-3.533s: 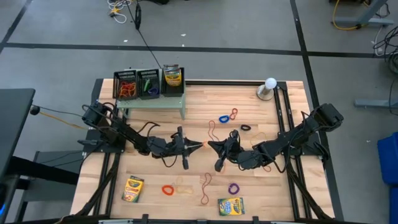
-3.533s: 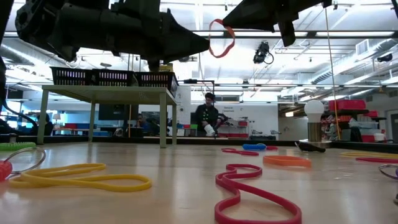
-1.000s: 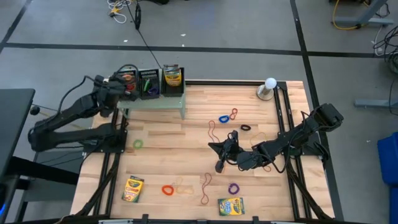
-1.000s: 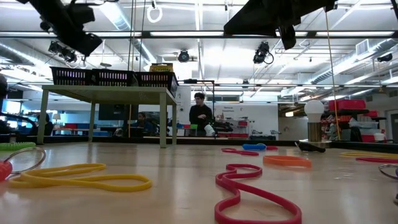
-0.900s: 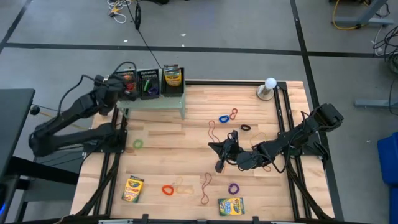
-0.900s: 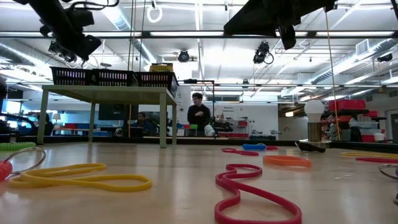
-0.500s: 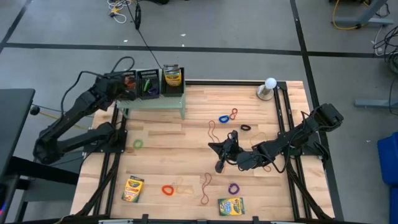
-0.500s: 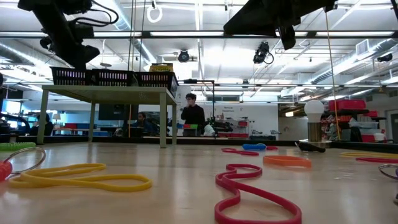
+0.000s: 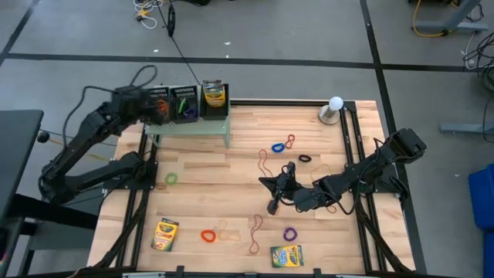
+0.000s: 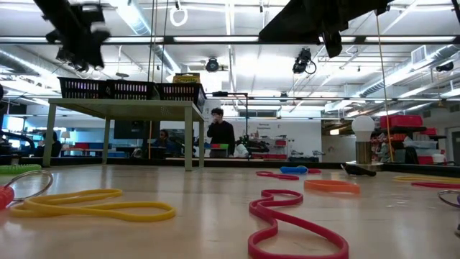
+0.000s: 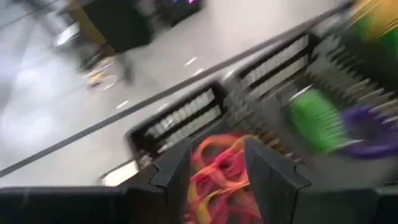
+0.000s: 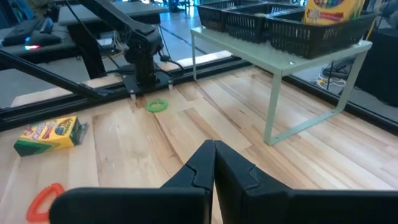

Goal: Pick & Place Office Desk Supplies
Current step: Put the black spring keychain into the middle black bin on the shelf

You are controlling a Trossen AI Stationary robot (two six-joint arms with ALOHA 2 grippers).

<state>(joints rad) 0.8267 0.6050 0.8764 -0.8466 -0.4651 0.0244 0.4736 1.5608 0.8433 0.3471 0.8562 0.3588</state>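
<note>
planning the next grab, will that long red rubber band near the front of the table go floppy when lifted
Likely floppy: the long red rubber band lies in loose S-curves on the table. Probably very light, since it is thin. It may sag and swing from the claw.

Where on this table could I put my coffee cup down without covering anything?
The widest bare wood lies between the pale green stand and the right gripper, with only a green band at its left edge. The strip between the two crayon boxes is crowded with bands.
</note>
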